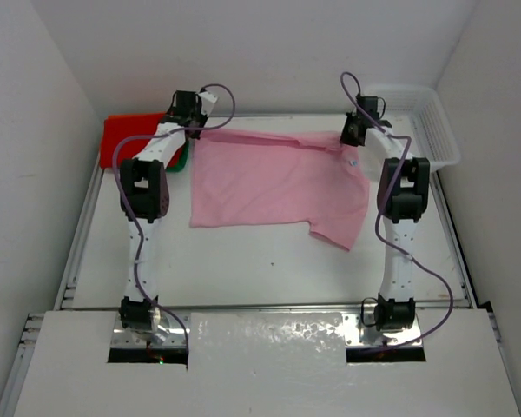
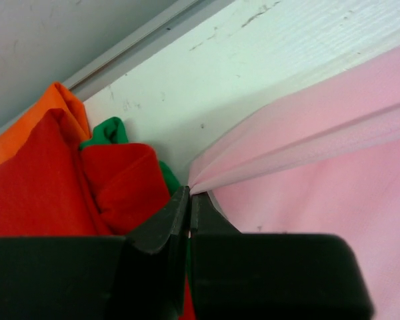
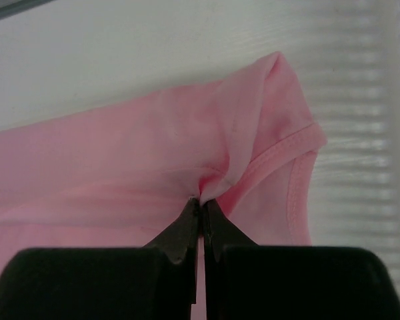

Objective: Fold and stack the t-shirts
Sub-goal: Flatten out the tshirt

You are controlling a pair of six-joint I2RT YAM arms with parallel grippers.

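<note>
The light pink t-shirt [image 1: 273, 184] lies spread across the back half of the table. My left gripper [image 1: 194, 130] is shut on its far left corner [image 2: 199, 180], and the cloth pulls taut from the tips. My right gripper [image 1: 351, 136] is shut on a pinch of the pink t-shirt [image 3: 217, 183] near its far right sleeve hem. A pile of the red t-shirt [image 2: 47, 180], the orange t-shirt [image 2: 67, 100] and the green t-shirt [image 2: 110, 130] sits at the back left corner, just left of my left gripper.
A white lattice basket [image 1: 430, 117] stands at the back right, beside the right arm. The table's raised rail [image 1: 78, 252] runs along the left side, and walls close in on the back and sides.
</note>
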